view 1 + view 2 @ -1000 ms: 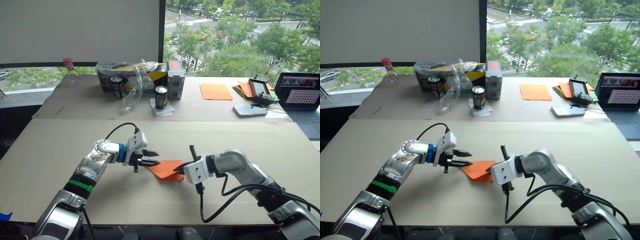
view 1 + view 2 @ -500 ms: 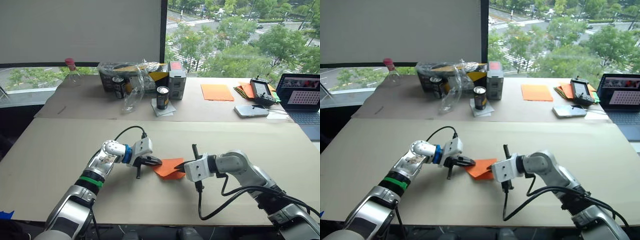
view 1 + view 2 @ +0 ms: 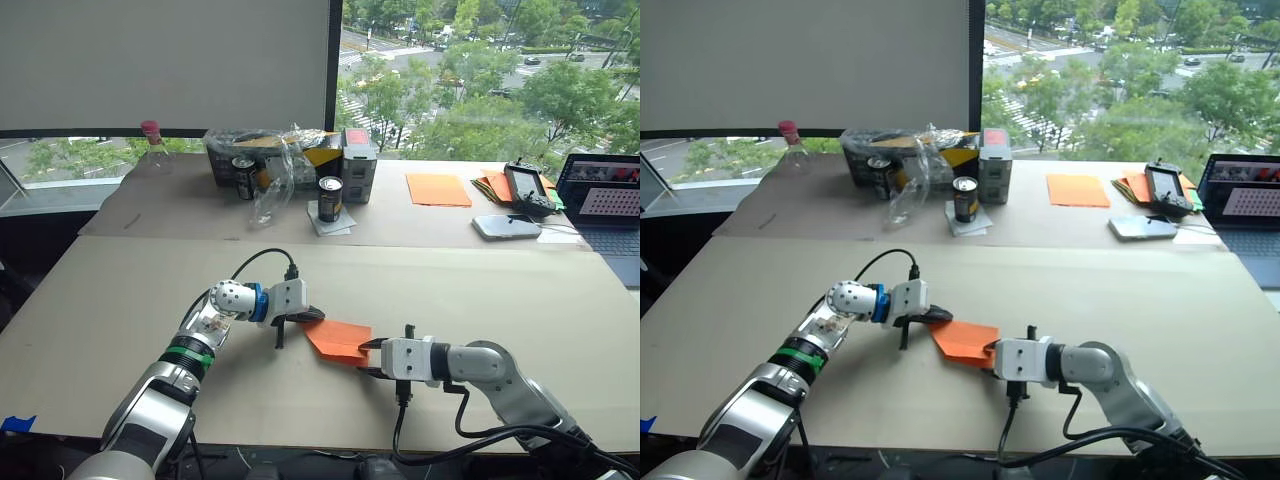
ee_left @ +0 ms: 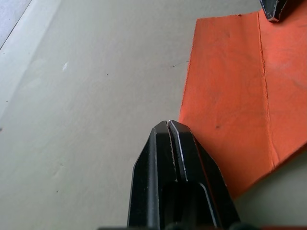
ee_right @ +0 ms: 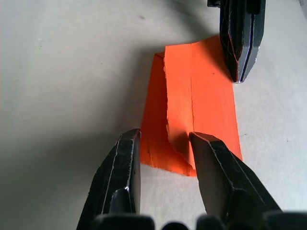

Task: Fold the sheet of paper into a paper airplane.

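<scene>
left gripper (image 3: 308, 318): clenched, tip pinning the folded sheet of paper (image 3: 338, 340) | paper: flat near the table (image 3: 120, 290) front edge, centre | right gripper (image 5: 163, 143): released, straddling its near edge | step: mid-fold; next: lift that flap along the crease.

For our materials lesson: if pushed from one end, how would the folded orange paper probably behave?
The folded orange paper is thin and lies flat on the table, so it would probably slide easily. Its layered creases suggest some stiffness, though it could still buckle.
</scene>
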